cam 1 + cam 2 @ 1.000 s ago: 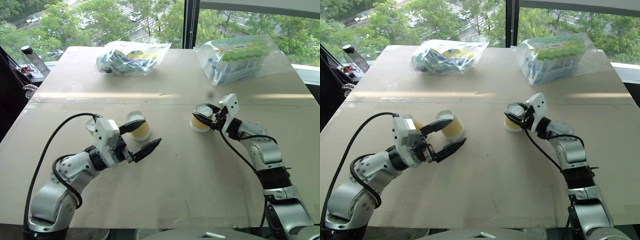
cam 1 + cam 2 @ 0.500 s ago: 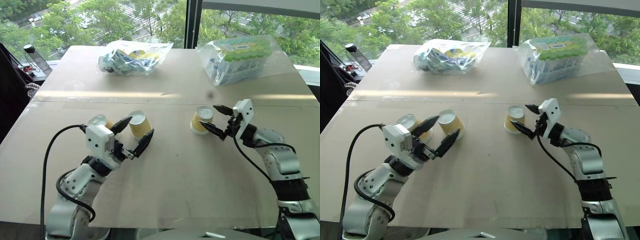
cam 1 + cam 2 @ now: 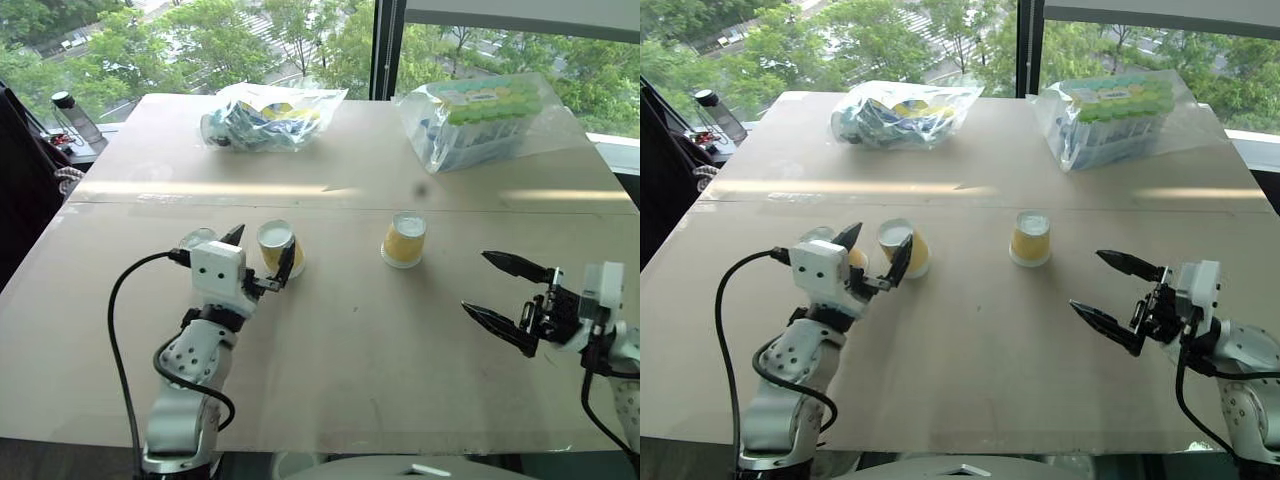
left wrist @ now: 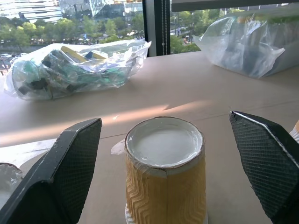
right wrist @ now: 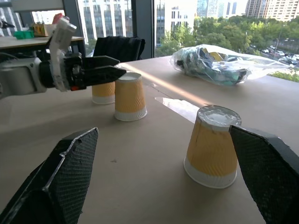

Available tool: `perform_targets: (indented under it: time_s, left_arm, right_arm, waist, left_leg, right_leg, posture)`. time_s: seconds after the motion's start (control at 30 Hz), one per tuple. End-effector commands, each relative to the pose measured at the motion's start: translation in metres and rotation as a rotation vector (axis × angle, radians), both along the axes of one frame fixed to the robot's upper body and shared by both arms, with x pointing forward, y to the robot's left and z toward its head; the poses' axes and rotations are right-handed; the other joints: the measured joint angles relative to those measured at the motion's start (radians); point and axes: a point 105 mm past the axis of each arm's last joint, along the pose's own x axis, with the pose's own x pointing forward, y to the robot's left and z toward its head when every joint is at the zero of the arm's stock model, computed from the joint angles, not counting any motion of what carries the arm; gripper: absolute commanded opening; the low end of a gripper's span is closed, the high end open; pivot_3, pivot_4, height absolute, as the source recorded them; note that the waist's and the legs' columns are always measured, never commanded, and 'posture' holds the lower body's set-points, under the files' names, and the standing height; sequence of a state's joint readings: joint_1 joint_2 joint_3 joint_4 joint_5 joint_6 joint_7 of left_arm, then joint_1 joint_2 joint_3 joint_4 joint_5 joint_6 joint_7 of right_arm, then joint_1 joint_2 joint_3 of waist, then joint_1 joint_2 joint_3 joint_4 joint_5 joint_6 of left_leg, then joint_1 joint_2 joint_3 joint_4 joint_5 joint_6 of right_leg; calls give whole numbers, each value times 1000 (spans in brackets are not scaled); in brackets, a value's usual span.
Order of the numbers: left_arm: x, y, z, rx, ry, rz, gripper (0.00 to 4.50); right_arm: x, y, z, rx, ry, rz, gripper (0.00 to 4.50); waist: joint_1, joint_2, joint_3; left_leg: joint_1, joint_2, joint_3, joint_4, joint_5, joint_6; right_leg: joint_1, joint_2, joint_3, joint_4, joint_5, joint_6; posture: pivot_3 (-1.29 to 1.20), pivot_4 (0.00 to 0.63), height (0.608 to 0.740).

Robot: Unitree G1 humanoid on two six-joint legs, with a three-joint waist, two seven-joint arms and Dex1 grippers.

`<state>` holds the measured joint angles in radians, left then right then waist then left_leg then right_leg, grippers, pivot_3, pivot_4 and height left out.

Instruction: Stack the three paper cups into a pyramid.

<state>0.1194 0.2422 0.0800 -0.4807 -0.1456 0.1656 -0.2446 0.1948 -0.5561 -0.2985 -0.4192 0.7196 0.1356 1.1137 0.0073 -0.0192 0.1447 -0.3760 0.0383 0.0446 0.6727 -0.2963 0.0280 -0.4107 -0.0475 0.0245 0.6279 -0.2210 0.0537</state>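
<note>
Cups are sitting upside down on the table (image 3: pixel 340 350), all three of them, none stacked yet. Two are standing close together on the robot's left: one cup (image 3: pixel 277 246) between the spread fingers of the left gripper (image 3: pixel 260 262), and a second cup (image 3: pixel 196 242) just beside it, partly hidden behind that gripper's body. The third cup (image 3: pixel 404 239) is standing alone toward the middle, well apart from the pair.

The left gripper's jaws are standing wide, bracketing the cup without clearly touching it; in the left wrist view the cup (image 4: pixel 164 172) is sitting centred between the two pads. The right gripper (image 3: pixel 505 295) is hanging off to the right with its jaws released and nothing in them, well short of the lone cup.

As I judge it, the base row is being set. To do this well, the left fingers should be closing gently on the paper wall, low enough not to crush the rim, and sliding or lifting the cup without knocking its neighbour. The two base cups want to be sitting almost touching, so the third can be resting across both upturned bottoms.
</note>
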Motion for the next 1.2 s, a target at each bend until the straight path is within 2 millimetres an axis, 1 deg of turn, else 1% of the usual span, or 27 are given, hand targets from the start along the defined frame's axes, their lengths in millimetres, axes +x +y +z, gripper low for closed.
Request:
perform_targets:
  time_s: [0.03,0.17,0.4,0.57,0.67,0.73,0.77,0.93,1.07,1.2]
  left_arm:
    - [6,1,2,-3,-42,50,4500]
    - [8,3,-3,3,-45,64,4500]
    - [14,-9,-3,6,-56,7,4500]
    - [21,-12,-6,-4,-52,14,4500]
    - [22,-10,-8,-8,-57,32,3674]
    - [22,-9,-8,-10,-58,36,2765]
    - [23,-8,-8,-10,-58,36,2399]
    - [26,-10,-3,-3,-72,22,2402]
    - [33,-32,10,-10,-98,-98,2402]
    - [37,-62,15,-36,-87,-272,2402]
  right_arm:
    - [-16,1,21,65,-94,70,4439]
    - [-18,2,22,76,-77,81,4439]
    - [-18,4,22,74,-72,76,4439]
    - [-16,8,28,72,-78,66,4439]
    - [-15,9,28,61,-83,59,4500]
    - [-14,10,29,61,-86,53,4500]
    - [-13,10,30,59,-88,50,4500]
    - [-13,10,30,59,-87,45,4500]
    - [-13,9,29,59,-85,28,4500]
    - [-11,7,29,55,-90,-3,4500]
  waist:
    - [4,0,0]
    - [5,0,0]
    - [7,0,0]
    - [6,0,0]
    - [6,-1,0]
    - [7,-1,0]
    - [7,-1,0]
    - [7,-1,0]
    - [8,-1,0]
    - [7,-1,0]
  left_leg:
    - [0,0,0,0,0,0]
    - [-1,0,0,0,0,0]
    - [-1,0,0,1,0,0]
    - [-1,0,-1,1,0,0]
    - [-1,0,-1,1,0,0]
    - [-1,0,-1,1,0,0]
    - [-1,0,-1,1,0,0]
    - [-1,0,-1,1,0,0]
    - [-2,0,-2,2,0,0]
    - [-3,0,-2,4,0,0]
  right_leg:
    - [0,0,0,0,0,0]
    - [0,0,0,0,0,0]
    - [0,0,-1,0,0,0]
    - [0,0,-1,0,0,0]
    - [0,0,-1,0,0,0]
    - [0,0,-1,0,0,0]
    - [0,0,-1,0,0,0]
    - [0,0,-1,0,0,0]
    - [0,0,-2,0,0,0]
    - [0,0,-2,0,0,0]
  posture:
    - [0,150,740]
    - [0,150,740]
    - [0,150,740]
    - [0,150,740]
    - [0,150,740]
    - [0,150,740]
    - [0,150,740]
    - [0,150,740]
    - [0,150,740]
    - [0,150,740]
